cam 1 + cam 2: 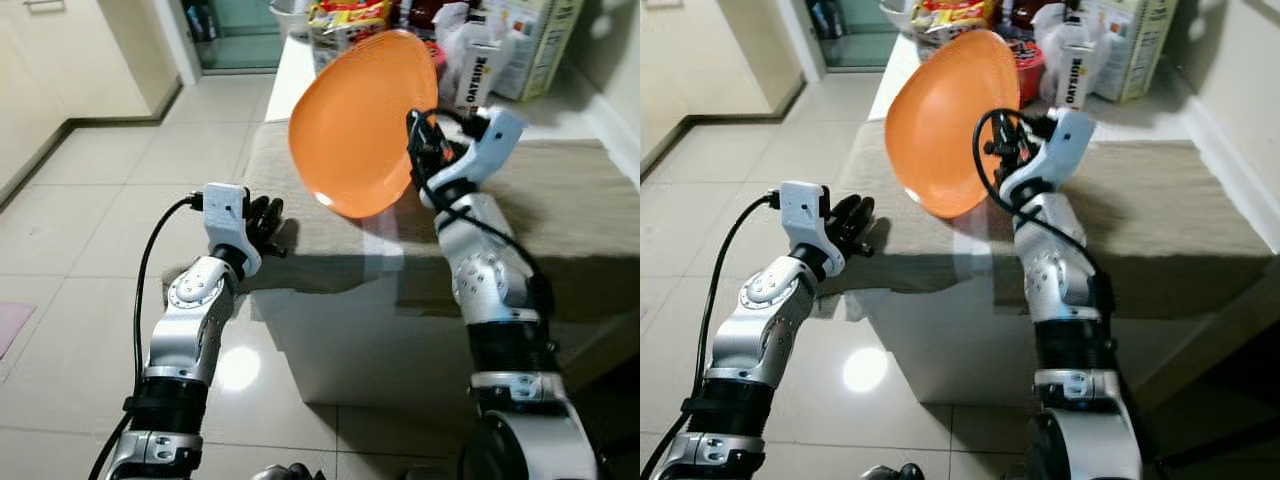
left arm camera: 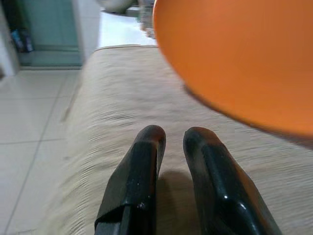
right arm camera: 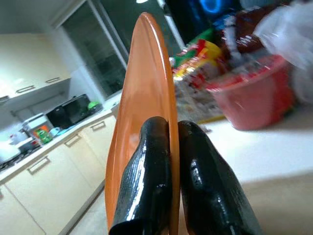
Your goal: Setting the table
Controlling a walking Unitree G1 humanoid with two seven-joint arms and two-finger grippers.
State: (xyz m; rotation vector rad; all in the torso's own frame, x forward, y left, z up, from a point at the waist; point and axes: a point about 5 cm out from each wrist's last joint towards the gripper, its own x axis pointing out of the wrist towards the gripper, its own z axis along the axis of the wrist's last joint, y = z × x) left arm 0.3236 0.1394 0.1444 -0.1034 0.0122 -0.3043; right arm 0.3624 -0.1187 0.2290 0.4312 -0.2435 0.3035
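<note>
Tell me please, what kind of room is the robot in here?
Probably a home kitchen or dining area. Food packets and a carton crowd the far end of a cloth-covered table, cupboards line one wall, and the right gripper holds an orange plate.

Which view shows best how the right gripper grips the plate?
The right wrist view: its fingers clamp the orange plate's rim edge-on. The eye views show the plate's tilted face; the left wrist view, part of it.

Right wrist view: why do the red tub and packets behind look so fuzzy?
In the right wrist view the near background is smeared by the camera's motion; the orange plate and fingers are sharper. In the left eye view, a lamp glares off the floor tile.
</note>
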